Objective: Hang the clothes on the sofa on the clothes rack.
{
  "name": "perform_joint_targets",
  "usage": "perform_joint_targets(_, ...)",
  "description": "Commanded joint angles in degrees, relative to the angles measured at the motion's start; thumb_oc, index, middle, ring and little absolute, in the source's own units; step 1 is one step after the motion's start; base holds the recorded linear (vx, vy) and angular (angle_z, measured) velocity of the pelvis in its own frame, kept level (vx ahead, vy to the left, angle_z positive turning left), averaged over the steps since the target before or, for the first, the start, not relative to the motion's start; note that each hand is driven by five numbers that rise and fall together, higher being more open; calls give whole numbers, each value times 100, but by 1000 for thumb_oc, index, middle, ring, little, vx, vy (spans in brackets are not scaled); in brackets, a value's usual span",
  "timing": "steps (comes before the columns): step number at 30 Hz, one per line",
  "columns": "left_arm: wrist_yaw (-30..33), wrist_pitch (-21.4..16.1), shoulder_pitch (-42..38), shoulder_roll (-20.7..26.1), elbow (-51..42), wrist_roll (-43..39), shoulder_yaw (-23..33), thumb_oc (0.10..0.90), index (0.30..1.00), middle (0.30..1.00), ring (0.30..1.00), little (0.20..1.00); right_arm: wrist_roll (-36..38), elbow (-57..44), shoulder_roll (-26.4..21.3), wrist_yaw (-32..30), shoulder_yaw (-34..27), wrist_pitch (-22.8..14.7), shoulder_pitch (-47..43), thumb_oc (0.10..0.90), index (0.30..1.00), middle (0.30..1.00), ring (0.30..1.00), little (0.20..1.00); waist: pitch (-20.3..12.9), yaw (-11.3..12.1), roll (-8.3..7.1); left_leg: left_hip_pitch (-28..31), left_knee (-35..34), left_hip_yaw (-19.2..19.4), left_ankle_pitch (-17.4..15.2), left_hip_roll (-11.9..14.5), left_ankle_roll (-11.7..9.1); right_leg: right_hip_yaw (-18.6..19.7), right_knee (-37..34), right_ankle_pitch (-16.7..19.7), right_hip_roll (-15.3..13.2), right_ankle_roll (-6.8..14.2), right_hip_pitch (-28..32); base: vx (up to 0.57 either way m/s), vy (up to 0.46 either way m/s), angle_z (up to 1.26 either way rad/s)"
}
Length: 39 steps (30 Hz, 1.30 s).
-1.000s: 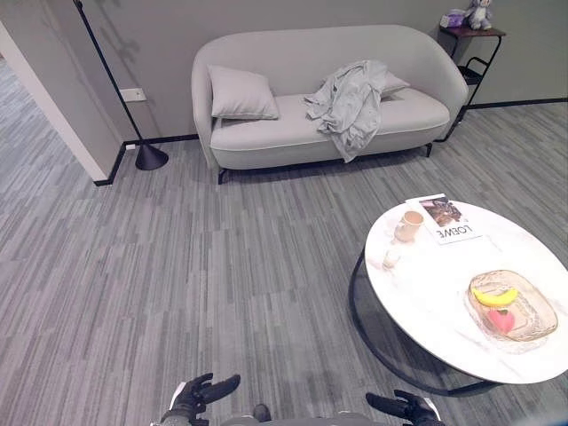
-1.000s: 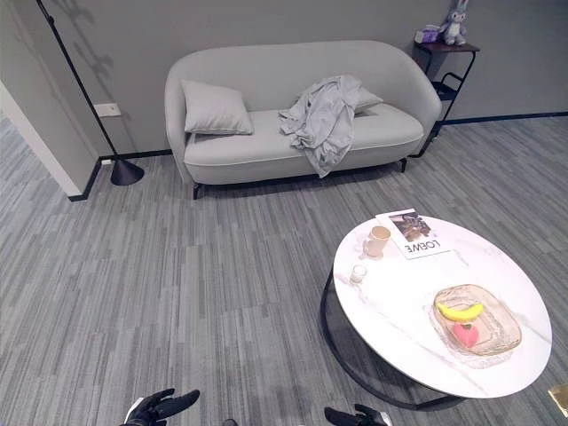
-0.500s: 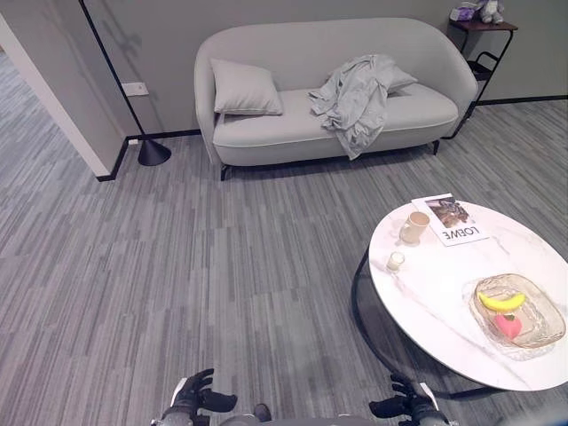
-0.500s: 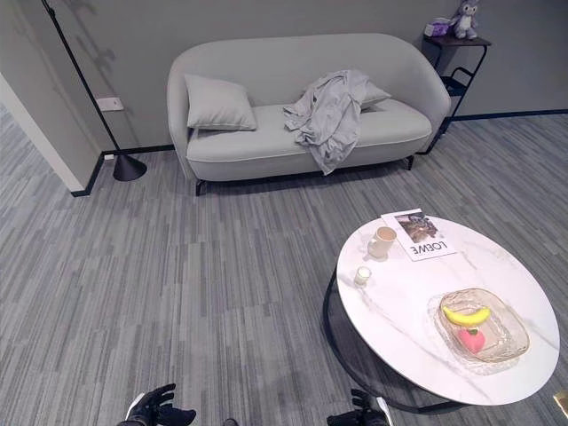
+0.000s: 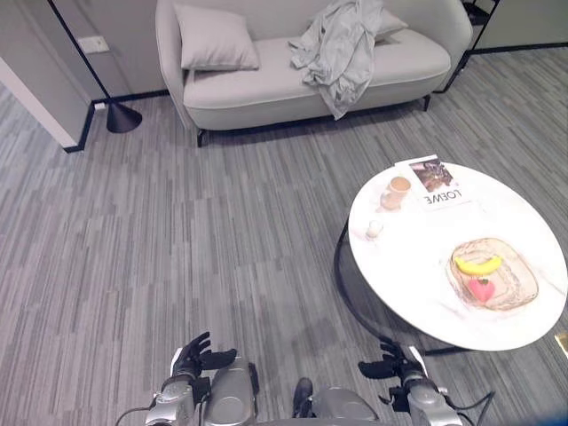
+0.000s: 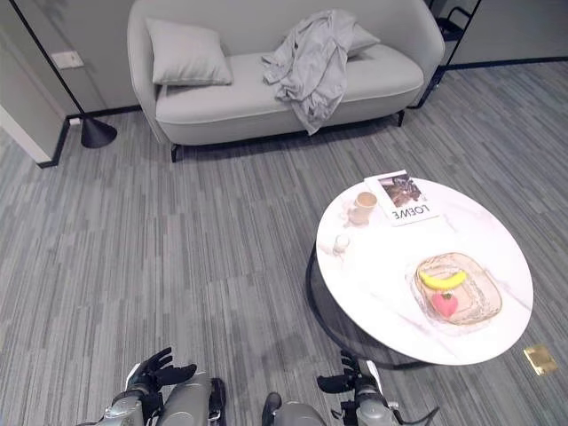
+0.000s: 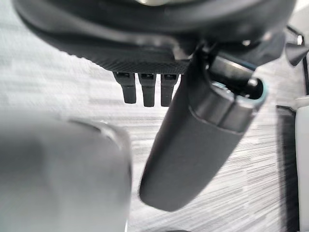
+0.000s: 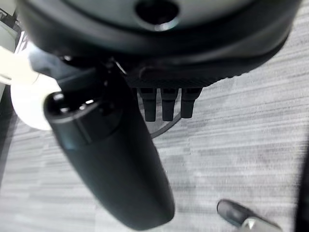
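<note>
1. Fingers of both dark hands, left hand (image 5: 197, 357) and right hand (image 5: 390, 366), hang loosely spread, holding nothing.
2. Crumpled pale grey garment (image 5: 340, 44) stays draped on the light grey sofa (image 5: 266, 84).
3. View has shifted; the sofa looks nearer, so the approach is underway.

A grey garment (image 5: 340, 49) and cushion (image 5: 216, 38) lie on the sofa (image 5: 293, 84).

One sofa (image 5: 293, 80), two cushions (image 5: 216, 37), one grey garment (image 5: 340, 44), one round table (image 5: 417, 275), one cup (image 5: 398, 187), one banana (image 5: 477, 264)
</note>
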Motion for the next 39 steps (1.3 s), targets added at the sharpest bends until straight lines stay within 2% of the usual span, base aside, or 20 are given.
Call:
perform_joint_targets(1,47,-162,270,42,-223,-20,-153,800,900,900,900,900,87,-306,-330,-153,-21,-224,54,800,900,900,900,900,-307,127,6,317,-2579,36,593,325,-188,-75,-1147,143,-435,660,921,479,114,-18)
perform_joint_targets(4,78,-154,293,78,-156,44,-54,800,900,900,900,900,58,-207,-360,-195,-30,-201,48,800,900,900,900,900,-336,171,-5,-59,-3487,318,661,532,-310,-118,-1155,-56,-456,766,1238,502,122,-8)
perform_joint_targets(7,53,-174,410,107,-88,-19,116,800,900,900,900,900,-48,-183,-302,-70,28,-183,48,800,900,900,900,900,-546,304,2,63,-3487,430,936,450,-318,66,-1155,-82,-561,999,1457,750,295,-45)
perform_joint_targets(9,7,-151,506,186,-71,-13,190,800,900,900,900,900,-152,-155,-219,64,63,-147,105,800,900,900,900,900,-754,495,-162,262,-3437,388,1285,135,-108,286,-575,477,-981,1204,1355,929,456,-129)
perform_joint_targets(11,13,-185,449,322,-241,-186,280,800,900,900,900,900,-224,-186,-210,180,126,-132,-21,800,900,900,900,900,-583,512,-359,846,-3396,321,712,-487,362,436,1832,2163,-1748,1330,336,818,565,-70)
perform_joint_targets(12,37,-207,424,347,-240,-224,291,800,900,900,900,900,-206,-240,-214,168,132,-151,-102,800,900,900,900,900,-507,459,-295,1041,-3454,297,543,-501,443,467,2284,2379,-1805,1316,-88,693,524,24)
perform_joint_targets(14,112,-271,329,378,-271,-348,350,800,900,900,900,900,-85,-381,-195,159,139,-200,-208,800,900,900,900,900,-389,366,-159,1353,-3487,236,293,-480,482,154,2323,1971,-1988,1261,-648,543,233,99)
perform_joint_targets(15,111,-318,243,361,-222,-504,432,800,900,900,900,900,-28,-809,-233,229,212,-243,-330,800,900,900,900,900,-282,282,-73,1694,-3487,213,-13,-421,412,-437,1112,1504,-1849,1213,-930,658,11,132)
perform_joint_targets(16,105,-329,212,329,-106,-483,465,800,900,900,900,900,59,-1058,-249,241,191,-276,-353,800,900,900,900,900,-232,167,-87,1908,-3487,134,-128,-490,393,-241,-87,1447,-1248,1198,-1194,822,19,90)
perform_joint_targets(18,74,-356,197,230,208,-390,591,800,900,900,900,900,162,-1319,-285,261,141,-351,-279,800,900,900,900,900,-187,-30,-163,2401,-3487,-197,-498,-680,345,406,-1155,1789,-638,1403,-1765,709,8,13)
perform_joint_targets(21,29,-338,202,178,313,-320,644,800,900,900,900,900,149,-1470,-319,283,130,-361,-209,800,900,900,900,900,-194,-85,-195,2535,-3487,-355,-611,-724,316,114,-1155,1827,-663,1519,-2041,437,-21,96)
perform_joint_targets(23,-52,-305,370,75,448,-135,628,800,900,900,900,900,147,-1659,-396,383,47,-395,101,800,900,900,900,900,-291,-116,-221,2912,-3487,-675,-921,-853,353,153,-1155,1986,-651,1377,-1733,565,-86,155)
perform_joint_targets(25,-68,-325,406,11,505,-139,621,800,900,900,900,900,180,-1640,-447,387,25,-419,166,800,900,900,900,900,-323,-144,-158,3050,-3487,-781,-918,-810,321,214,-1155,2018,-608,1348,-1623,370,-131,66)
perform_joint_targets(28,-103,-341,463,-79,425,-262,515,800,900,900,900,900,383,-1666,-556,342,-128,-472,275,800,900,900,900,900,-257,-146,-113,2206,-1098,-714,-328,-666,-184,189,-1155,1706,-576,1074,-1040,281,-174,67)
perform_joint_targets(30,-99,-313,400,-55,436,-204,448,800,900,900,900,900,351,-1606,-576,277,-183,-445,239,800,900,900,900,900,-182,-125,-174,1657,-436,-645,-80,-553,-245,172,-1155,1550,-620,983,-909,257,-113,-8)
perform_joint_targets(31,-115,-268,359,-65,309,-118,236,800,900,900,900,900,453,-1179,-585,114,-248,-375,177,800,900,900,900,900,-94,32,-129,1080,-1990,-384,-127,-215,3,129,-1155,1179,-677,1022,-468,691,34,6)
perform_joint_targets(32,-87,-218,341,-19,249,90,70,800,900,900,900,900,356,-717,-610,-59,-327,-343,133,800,900,900,900,900,-169,112,63,722,-3478,-678,514,-132,-128,118,-1155,856,-572,978,-219,769,160,28)
perform_joint_targets(34,-97,-234,366,1,217,70,-15,800,900,900,900,900,331,-383,-580,-9,-290,-330,135,800,900,900,900,900,-238,41,222,1043,-3487,-671,473,-164,-93,283,-1155,836,-489,1017,-46,417,180,-23)
perform_joint_targets(36,-94,-253,378,43,117,104,-30,800,900,900,900,900,248,-137,-522,-55,-327,-282,105,800,900,900,900,900,-327,22,189,1214,-3487,-478,451,-264,-13,285,-1043,862,-681,1066,22,283,211,-128)
perform_joint_targets(39,-93,-243,298,231,-80,165,-12,800,900,900,900,900,126,199,-431,-68,-375,-166,-66,800,900,900,900,900,-293,50,236,1694,-3487,98,98,-312,198,195,756,1051,-1257,1225,-732,195,210,-147)
